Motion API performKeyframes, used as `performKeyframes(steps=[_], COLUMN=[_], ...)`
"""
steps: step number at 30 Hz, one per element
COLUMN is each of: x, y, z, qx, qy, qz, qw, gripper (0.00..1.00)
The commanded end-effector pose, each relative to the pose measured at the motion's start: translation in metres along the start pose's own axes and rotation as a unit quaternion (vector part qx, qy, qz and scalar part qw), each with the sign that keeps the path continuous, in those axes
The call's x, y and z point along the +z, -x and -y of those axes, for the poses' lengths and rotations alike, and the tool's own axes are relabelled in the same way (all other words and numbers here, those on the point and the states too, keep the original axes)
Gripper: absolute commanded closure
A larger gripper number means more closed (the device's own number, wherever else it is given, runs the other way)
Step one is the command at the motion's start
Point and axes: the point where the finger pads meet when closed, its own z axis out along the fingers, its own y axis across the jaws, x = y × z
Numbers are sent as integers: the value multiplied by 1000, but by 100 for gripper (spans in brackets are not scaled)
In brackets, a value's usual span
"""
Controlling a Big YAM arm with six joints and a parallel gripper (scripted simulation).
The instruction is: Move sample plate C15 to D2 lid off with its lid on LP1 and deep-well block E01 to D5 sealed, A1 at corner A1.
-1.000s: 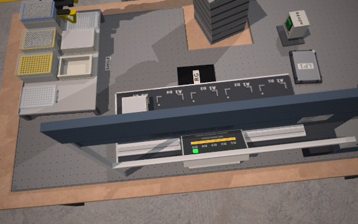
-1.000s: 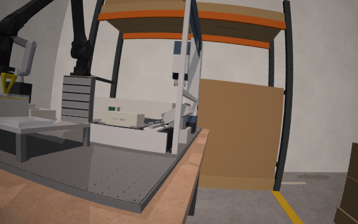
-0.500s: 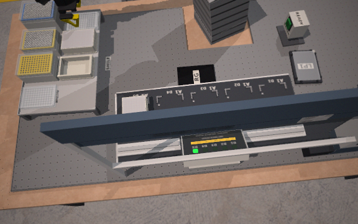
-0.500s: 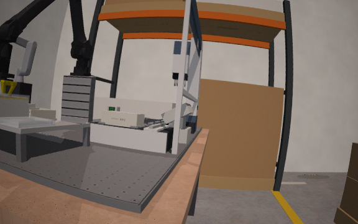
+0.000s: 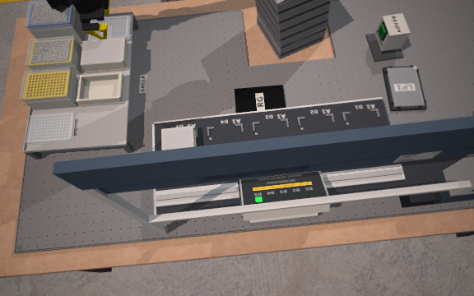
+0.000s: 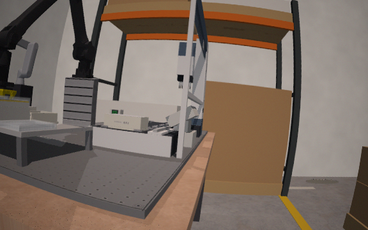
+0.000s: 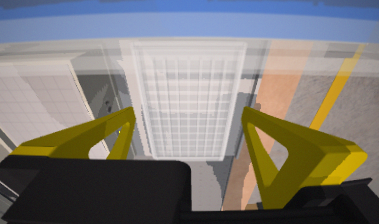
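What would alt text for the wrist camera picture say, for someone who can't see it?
Two yellow gripper fingers, spread wide and holding nothing, hang on either side of a clear lidded well plate on the grey shelf. A white sealed block sits to its left.

Top view: high above the bench, tilted down, taking in shelf [image 5: 97,141], deck and READY key [image 5: 394,30]. Exterior view: low, off one bench end, level along the breadboard — shelf [image 6: 37,131] at left, warehouse behind. Wrist view: close, straight down between the yellow fingers onto a gridded plate [image 7: 190,100] — same shelf corner as top-left in the top view.
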Motion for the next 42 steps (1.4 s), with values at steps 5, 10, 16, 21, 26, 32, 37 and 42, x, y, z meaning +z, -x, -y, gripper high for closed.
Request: performKeyframes(steps=[5,10,16,21,26,32,37,42], x=[7,12,12,12,12,12,12,12], y=[22,7,7,7,7,7,7,7], z=[-8,-8,-8,-8,-8,-8,-8,-8], qx=[-3,-3,-3,-3,-3,-3,-3,-3], qy=[-1,-1,-1,-1,-1,-1,-1,-1], qz=[19,2,2,2,2,2,2,2], qw=[1000,1000,1000,1000,1000,1000,1000,1000], gripper=[0,0,0,0,0,0,0,0])
